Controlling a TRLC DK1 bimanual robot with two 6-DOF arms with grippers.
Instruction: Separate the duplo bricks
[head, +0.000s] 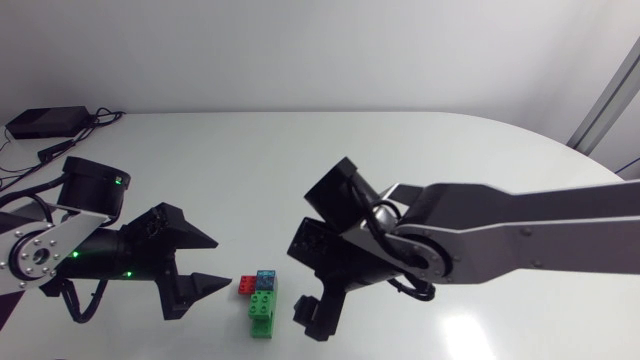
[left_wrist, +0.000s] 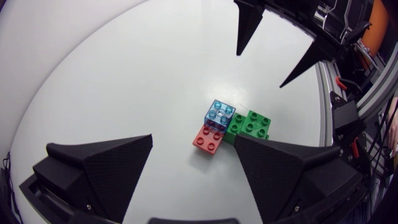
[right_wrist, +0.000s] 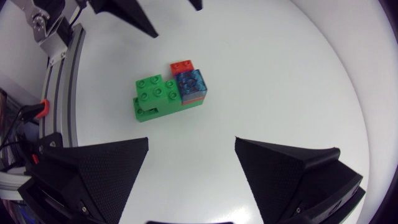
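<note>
A small cluster of joined duplo bricks lies on the white table (head: 300, 160) near its front edge: a red brick (head: 246, 285), a translucent blue brick (head: 266, 279) on top and a green brick (head: 263, 305). My left gripper (head: 212, 262) is open just left of the cluster, its fingertips pointing at it. In the left wrist view the red brick (left_wrist: 208, 140), blue brick (left_wrist: 219, 115) and green brick (left_wrist: 252, 124) lie just ahead of the open left gripper (left_wrist: 194, 138). My right gripper (head: 305, 280) hangs open close to the right of the cluster. The green brick (right_wrist: 155, 96), blue brick (right_wrist: 191, 84) and red brick (right_wrist: 182, 65) lie ahead of the right gripper (right_wrist: 192, 140).
A black box (head: 45, 122) with cables sits at the table's far left back corner. The right arm's thick link (head: 500, 230) stretches over the table's right half. Each wrist view shows the other gripper beyond the bricks: the right gripper (left_wrist: 273, 46) and the left gripper (right_wrist: 168, 12).
</note>
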